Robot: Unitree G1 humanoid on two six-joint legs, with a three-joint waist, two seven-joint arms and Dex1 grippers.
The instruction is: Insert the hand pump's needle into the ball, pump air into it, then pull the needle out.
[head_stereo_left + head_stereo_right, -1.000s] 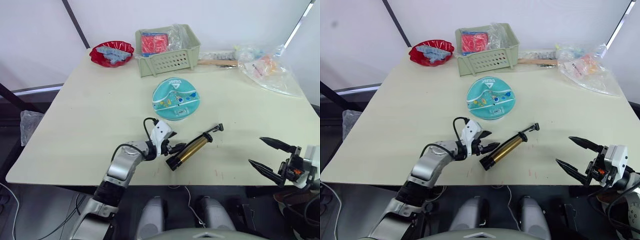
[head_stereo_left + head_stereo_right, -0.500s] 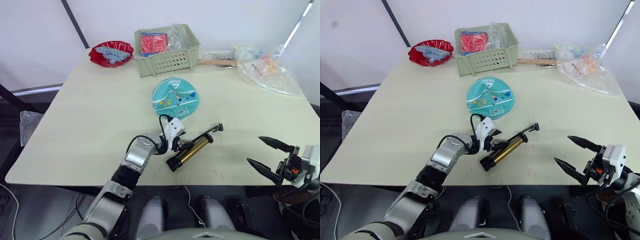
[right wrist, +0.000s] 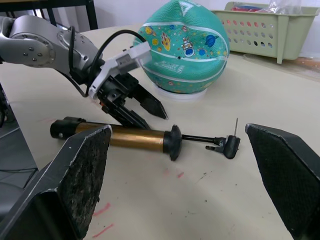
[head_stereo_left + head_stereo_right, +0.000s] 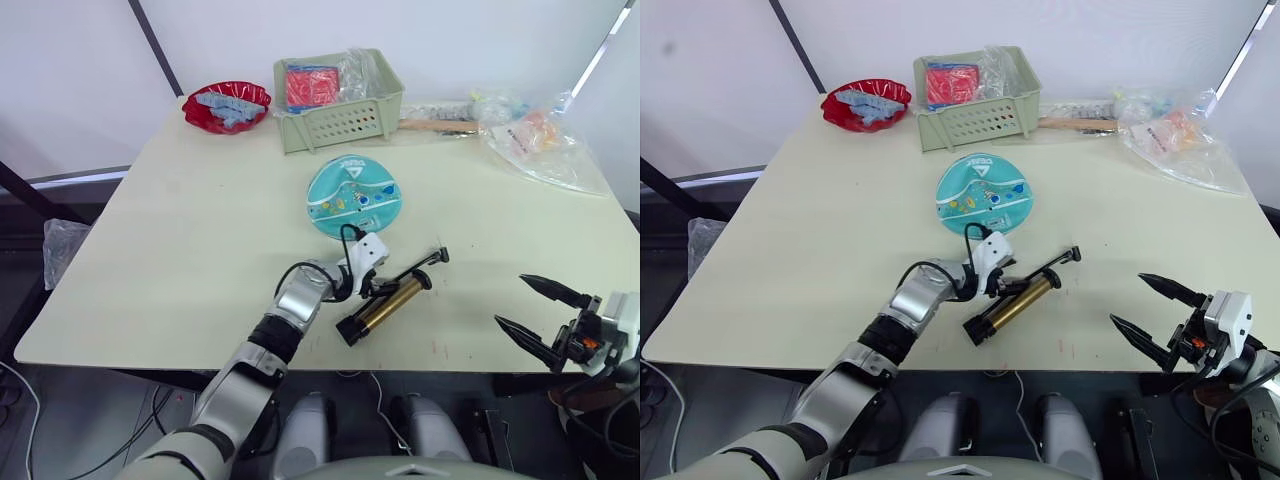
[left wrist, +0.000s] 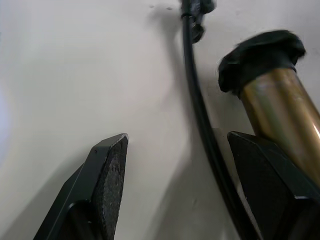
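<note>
Lying near the table's [image 4: 150, 220] front edge: hand pump [image 4: 385, 305], ball [image 4: 354, 196] behind it mid-table. Left gripper [image 5: 185, 185] spread open, straddling the pump's hose [image 5: 197, 110], gripping nothing. Right gripper [image 4: 532, 312] wide open, empty, above the table's front right part.

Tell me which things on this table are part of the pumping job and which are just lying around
For the job: hand pump, its hose, needle, ball.
Lying about: green basket, red bowl, plastic bags.
</note>
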